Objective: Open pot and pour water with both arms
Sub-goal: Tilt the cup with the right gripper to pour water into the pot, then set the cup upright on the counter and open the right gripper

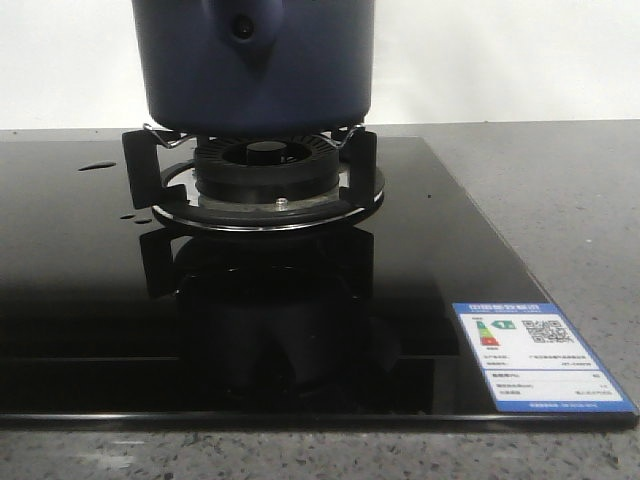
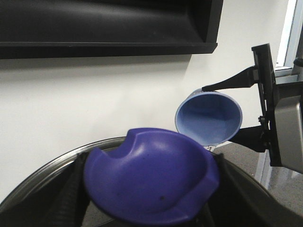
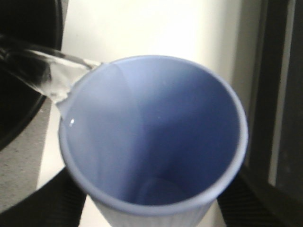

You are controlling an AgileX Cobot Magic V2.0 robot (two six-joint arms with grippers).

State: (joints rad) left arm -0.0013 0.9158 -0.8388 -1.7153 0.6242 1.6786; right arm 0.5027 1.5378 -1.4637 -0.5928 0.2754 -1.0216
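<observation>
The dark navy pot (image 1: 254, 62) sits on the burner grate (image 1: 265, 172) at the far middle of the black glass hob (image 1: 90, 300), whose front right corner bears a label. My left gripper, fingers astride the knob, holds the purple lid (image 2: 150, 177) above the pot's rim. My right gripper (image 2: 232, 109) clamps the tilted pale blue cup (image 3: 154, 137), water (image 3: 59, 78) spilling over its lip

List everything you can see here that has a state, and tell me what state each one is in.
Pot: sits on the stove's burner stand, open.
Lid: off the pot, held up, top side showing.
Cup: tipped, water streaming from its rim.
Burner: no flame visible.
Stove top: some droplets just left of the burner.
Right pincer: shut on the cup.
Left pincer: shut on the lid's knob.
</observation>
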